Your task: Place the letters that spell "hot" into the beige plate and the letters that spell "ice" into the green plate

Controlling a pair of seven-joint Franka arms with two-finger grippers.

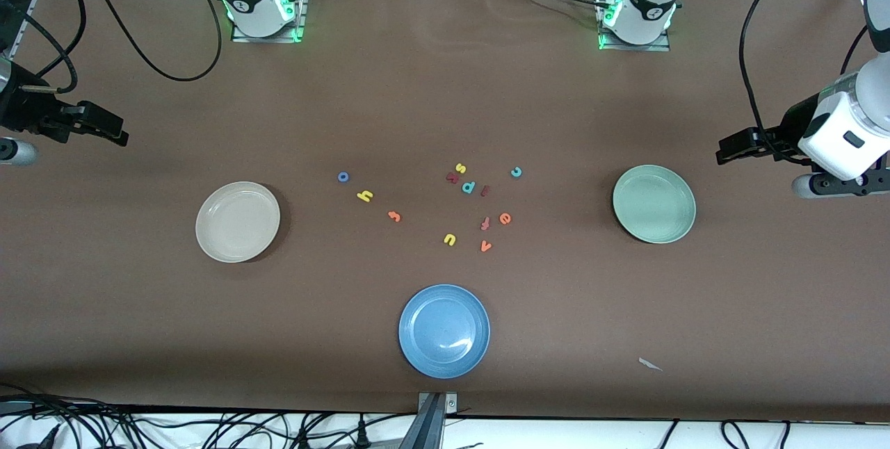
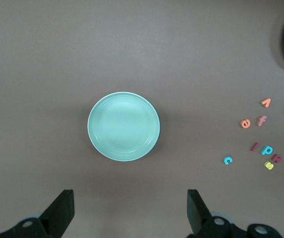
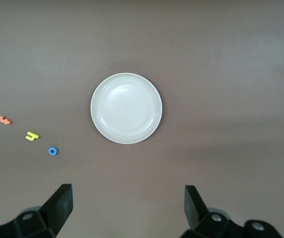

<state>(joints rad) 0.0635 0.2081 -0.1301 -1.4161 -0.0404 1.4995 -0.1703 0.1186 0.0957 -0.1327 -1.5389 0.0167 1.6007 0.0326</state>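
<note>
You had the three letters for "hot" lying loose on the brown desk (image 1: 445, 101), grouped toward the right arm's end of the scatter: the blue o (image 1: 343, 176), the yellow h (image 1: 365, 195) just nearer the front camera than it, and the orange t (image 1: 394, 216) nearer again. None of them touched each other, and the beige plate (image 1: 206, 226) sat bare, well apart from them toward the right arm's end. Your "ice" letters were mixed into the other cluster toward the left arm's end: the teal c (image 1: 516, 172) stood farthest toward the green plate (image 1: 685, 223), the dark red i (image 1: 485, 191) lay just beside the teal p (image 1: 468, 187), and the orange e (image 1: 505, 219) lay just beside the reddish f (image 1: 485, 223). The green plate held nothing and sat well apart from them. Around these you had the yellow s (image 1: 459, 168) with a dark red letter (image 1: 452, 177) just beside it, the yellow u (image 1: 450, 239) and the orange v (image 1: 485, 247) nearer the front camera, and the blue plate (image 1: 410, 348) nearest of all, between the two other plates. A small pale scrap (image 1: 650, 364) lay on the desk near its front edge. Your left pincer (image 2: 131, 208) hung above the desk by the green plate with its jaws spread wide and nothing between them; your right pincer (image 3: 127, 206) hung the same way by the beige plate, wide and holding nothing.
</note>
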